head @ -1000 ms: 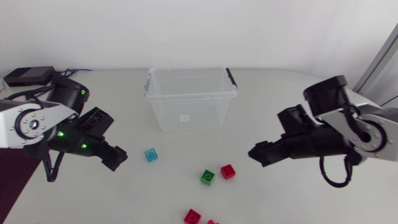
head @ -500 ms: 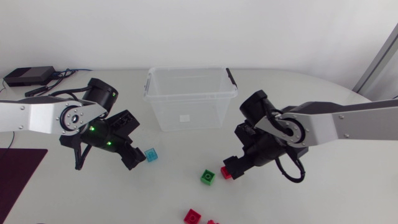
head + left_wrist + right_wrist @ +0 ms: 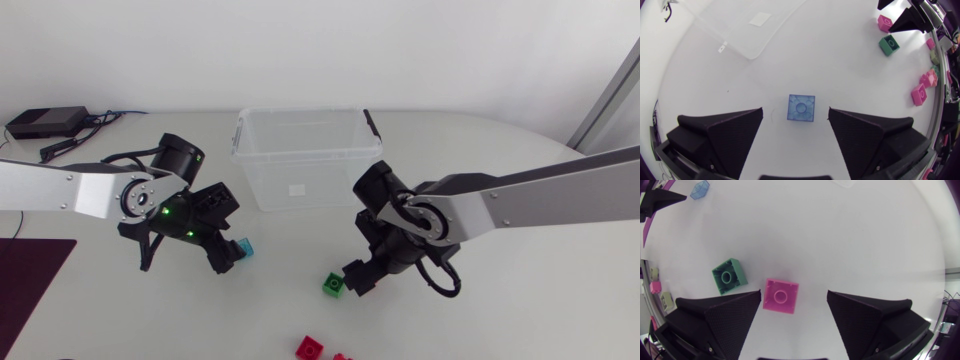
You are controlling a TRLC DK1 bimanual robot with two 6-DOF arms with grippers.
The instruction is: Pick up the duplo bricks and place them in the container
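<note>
Blue brick (image 3: 801, 108) lies between the spread left hand (image 3: 795, 114) (no contact); spread right hand (image 3: 794, 295) straddles pink brick (image 3: 780, 296), green brick (image 3: 728, 276) beside.

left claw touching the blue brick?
Apart. Left wrist view: the blue brick sits between the fingers of the open left claw, bare table on both sides.

The head camera is fixed above the table (image 3: 520, 300) and looks down on both my arms from farther away. The left wrist camera looks almost straight down over my left gripper (image 3: 795, 112), the right one over my right gripper (image 3: 794, 294), both near to the surface. All three views share the green brick (image 3: 333, 284); each wrist view also catches the other gripper.
</note>
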